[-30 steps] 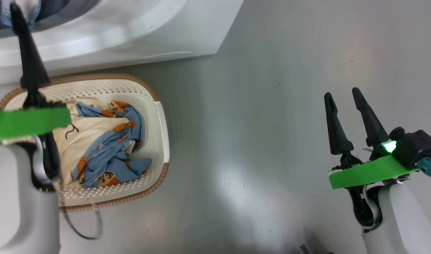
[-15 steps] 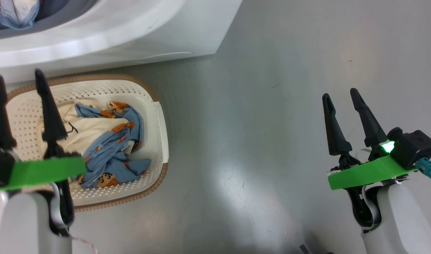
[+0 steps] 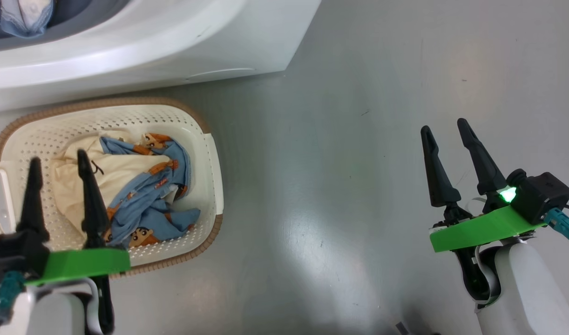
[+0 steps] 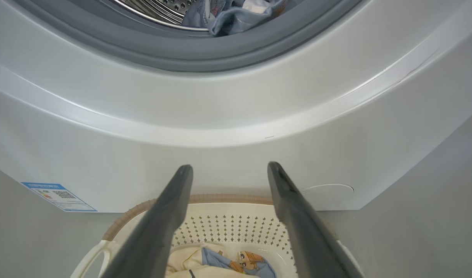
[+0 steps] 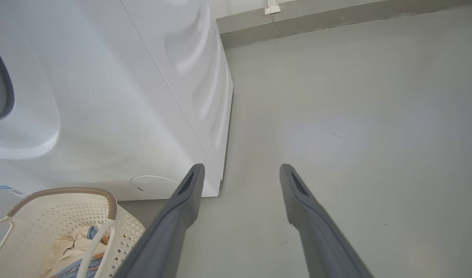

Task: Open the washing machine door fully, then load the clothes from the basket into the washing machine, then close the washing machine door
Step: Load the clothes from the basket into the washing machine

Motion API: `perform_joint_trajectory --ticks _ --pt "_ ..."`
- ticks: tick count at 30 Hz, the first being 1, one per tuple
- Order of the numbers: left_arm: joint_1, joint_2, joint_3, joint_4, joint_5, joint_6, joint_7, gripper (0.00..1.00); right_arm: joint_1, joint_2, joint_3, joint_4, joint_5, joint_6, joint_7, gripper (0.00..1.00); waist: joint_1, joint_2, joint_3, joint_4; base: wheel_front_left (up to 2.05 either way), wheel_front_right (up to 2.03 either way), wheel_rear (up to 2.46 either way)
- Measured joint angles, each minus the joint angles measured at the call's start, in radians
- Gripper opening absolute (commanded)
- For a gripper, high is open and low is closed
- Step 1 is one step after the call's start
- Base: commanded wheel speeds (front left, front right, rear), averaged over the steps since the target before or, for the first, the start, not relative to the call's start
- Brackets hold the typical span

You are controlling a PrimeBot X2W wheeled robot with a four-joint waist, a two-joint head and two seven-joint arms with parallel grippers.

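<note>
Since a second ago my left gripper point(image 3: 58, 158) has dropped back from the drum mouth; it now hovers over the near-left corner of the basket point(image 3: 213, 177), fingers apart, empty. Perforated cream plastic with a brown woven rim, the basket sits just in front of the glossy white washing machine point(image 3: 172, 42) and holds crumpled blue-and-cream clothes point(image 3: 145, 195). One blue garment point(image 4: 236, 15) lies in the steel drum. My right gripper point(image 3: 443, 125), splayed wide, hangs over smooth grey floor point(image 3: 335, 163), barely shifted.

Cream perforated basket point(image 3: 126, 116) on grey floor point(image 3: 335, 186), holding blue cartoon-print clothes point(image 3: 145, 195) with a cream piece. Just beyond basket, white washing machine point(image 3: 172, 42). Over basket's near-left edge, left gripper point(image 3: 58, 157), fingers parted, empty. Well right of basket, right gripper point(image 3: 443, 125), likewise spread.
</note>
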Motion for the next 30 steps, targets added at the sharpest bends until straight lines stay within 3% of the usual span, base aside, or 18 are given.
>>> perform_joint_trajectory --ticks 30 --pt "0.162 -0.017 -0.005 0.086 0.003 -0.007 0.0 1.0 0.0 -0.004 0.002 0.011 0.0 0.0 0.0 1.0 0.0 0.0 -0.013 -0.001 0.0 0.0 0.0"
